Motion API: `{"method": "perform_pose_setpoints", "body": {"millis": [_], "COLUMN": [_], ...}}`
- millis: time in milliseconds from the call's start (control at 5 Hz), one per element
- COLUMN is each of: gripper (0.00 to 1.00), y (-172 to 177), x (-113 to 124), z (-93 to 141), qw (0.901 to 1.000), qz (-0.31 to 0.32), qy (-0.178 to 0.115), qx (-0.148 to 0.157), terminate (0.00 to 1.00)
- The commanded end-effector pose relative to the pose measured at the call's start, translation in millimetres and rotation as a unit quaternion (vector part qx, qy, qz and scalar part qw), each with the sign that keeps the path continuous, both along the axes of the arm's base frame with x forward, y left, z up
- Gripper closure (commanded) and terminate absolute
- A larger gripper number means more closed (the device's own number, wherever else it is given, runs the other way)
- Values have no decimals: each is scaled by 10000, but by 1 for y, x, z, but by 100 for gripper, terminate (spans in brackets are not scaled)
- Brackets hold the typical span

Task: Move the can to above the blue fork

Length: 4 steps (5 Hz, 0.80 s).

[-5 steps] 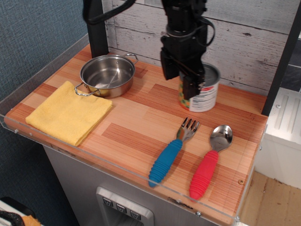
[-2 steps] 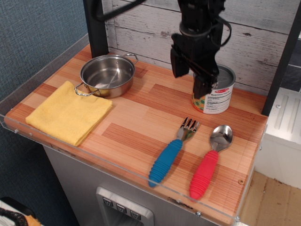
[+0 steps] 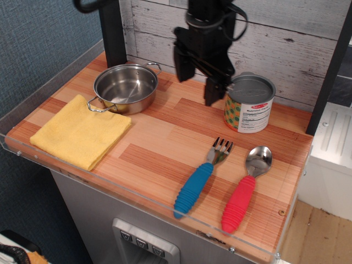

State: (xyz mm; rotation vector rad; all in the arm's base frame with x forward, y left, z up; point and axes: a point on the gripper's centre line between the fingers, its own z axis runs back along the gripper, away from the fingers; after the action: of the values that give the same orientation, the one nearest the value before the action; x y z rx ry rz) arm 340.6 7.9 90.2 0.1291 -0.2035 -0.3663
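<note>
Yellow cloth lies folded at the left front of the wooden table, its near corner close to the clear acrylic lip. Steel pot stands just behind it, upright and empty, near the black post at the back left.

Gripper hangs over the back centre of the table, jaws spread apart and holding nothing. It sits just left of the can and raised off the surface; whether the right finger touches the can's rim I cannot tell.

The can stands upright on the table near the plank wall, lid up, label facing the camera. The blue fork lies toward the front, tines pointing back. The can is behind the fork but offset to the right, roughly in line with the red-handled spoon instead.

Judgement: the can is set down and let go in the zone behind the utensils; placement reads as mostly done, arguably a shade too far right.

Room: open wood lies between pot and can. The wall is close behind the can, the dark frame post and table edge near its right.
</note>
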Motion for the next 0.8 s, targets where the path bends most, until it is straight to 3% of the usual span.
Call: {"method": "perform_pose_setpoints", "body": {"millis": [0,200,400,600], "gripper": [0,0,0,0], "y": [42,63,85,100], "x": [-17,-19,-34,-56], "z": [34,39,43,43], "qw": [9933,9878,9750,9661], "qz": [1110,1532,2204,2581], "qy": [-209,-200,-57,23], "qx": [225,209,261,72], "terminate": [0,0,0,0]}}
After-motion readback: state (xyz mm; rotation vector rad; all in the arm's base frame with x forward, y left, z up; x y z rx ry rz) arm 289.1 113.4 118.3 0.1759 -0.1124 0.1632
